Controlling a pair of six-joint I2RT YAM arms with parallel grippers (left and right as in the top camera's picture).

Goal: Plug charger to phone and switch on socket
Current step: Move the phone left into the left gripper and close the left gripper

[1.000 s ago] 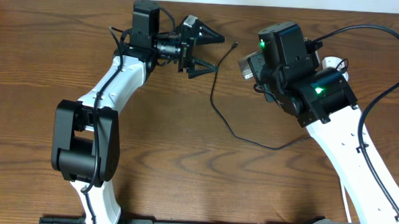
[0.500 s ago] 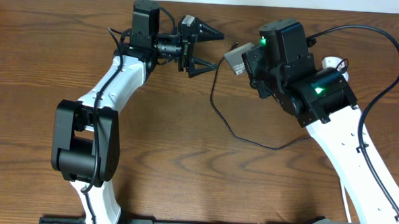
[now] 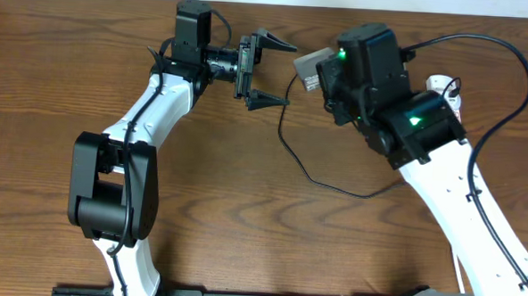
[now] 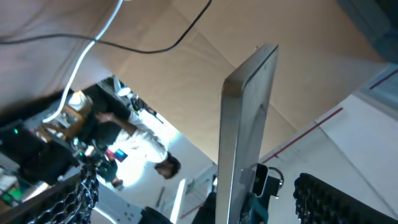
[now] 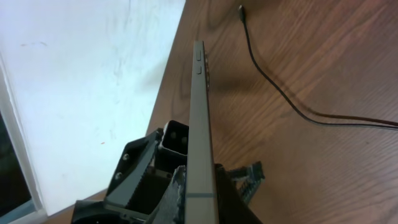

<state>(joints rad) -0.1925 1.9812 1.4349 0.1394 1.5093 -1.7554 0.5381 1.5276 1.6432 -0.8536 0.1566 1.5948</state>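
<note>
My right gripper (image 3: 325, 72) is shut on the phone (image 3: 309, 66), a grey slab held in the air and tilted. In the right wrist view the phone (image 5: 199, 106) shows edge-on between the jaws (image 5: 200, 190). My left gripper (image 3: 281, 72) is open, with its fingertips just left of the phone. In the left wrist view the phone's edge (image 4: 245, 118) stands between the spread fingers (image 4: 205, 202). The charger (image 3: 292, 155), a thin black cable, lies on the table below the phone. Its tip (image 5: 240, 9) lies free on the wood. The socket (image 3: 445, 85) is a white strip mostly hidden behind the right arm.
The wooden table (image 3: 243, 210) has its far edge close behind both grippers, against a white wall (image 5: 93, 74). The right arm's thick black cable (image 3: 509, 52) loops at the back right. The left arm's base stands at the front left.
My right gripper has carried the phone left, toward the left gripper. The left gripper has turned at the wrist and kept its fingers wide open.
</note>
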